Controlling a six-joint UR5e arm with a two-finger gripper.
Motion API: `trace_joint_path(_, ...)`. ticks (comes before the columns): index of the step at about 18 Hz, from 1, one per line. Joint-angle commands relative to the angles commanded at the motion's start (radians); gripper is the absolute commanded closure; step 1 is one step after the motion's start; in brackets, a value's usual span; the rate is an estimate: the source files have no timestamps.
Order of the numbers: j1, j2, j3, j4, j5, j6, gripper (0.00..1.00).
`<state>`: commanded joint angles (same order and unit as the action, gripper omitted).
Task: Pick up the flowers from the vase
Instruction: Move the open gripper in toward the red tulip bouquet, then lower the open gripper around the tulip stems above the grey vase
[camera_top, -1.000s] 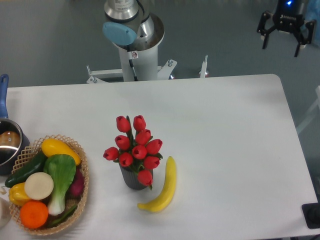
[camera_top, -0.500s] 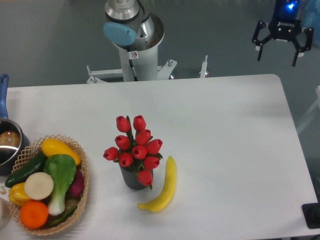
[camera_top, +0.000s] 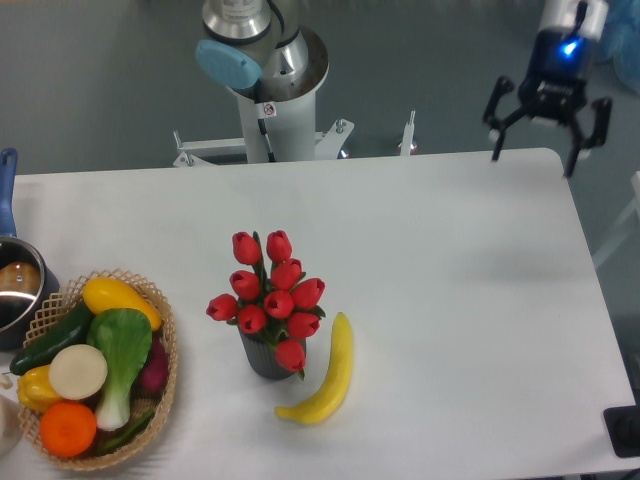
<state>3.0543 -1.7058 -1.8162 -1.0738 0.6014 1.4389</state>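
The flowers (camera_top: 271, 297), a bunch of red tulip buds with green leaves, stand in the short dark grey vase (camera_top: 262, 358) near the middle front of the white table (camera_top: 450, 280). My gripper (camera_top: 533, 156) hangs open over the table's far right corner, its two dark fingers spread wide with nothing between them. It is far from the flowers, up and to the right of them.
A yellow banana (camera_top: 328, 374) lies just right of the vase. A wicker basket (camera_top: 160, 390) of vegetables and fruit sits at the front left. A steel pot (camera_top: 12, 290) with a blue handle is at the left edge. The arm's base (camera_top: 268, 90) stands behind the table.
My gripper has moved down and to the left, from beyond the table's far right corner to just over it. It stays open. The flowers and vase have not moved.
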Motion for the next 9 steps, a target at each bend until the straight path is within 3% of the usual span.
trace_joint_path(4, -0.077, -0.023, 0.003, 0.008, -0.006, 0.017, 0.0)
trace_joint_path(9, -0.118, -0.037, -0.028, 0.008, -0.029, 0.026, 0.0)
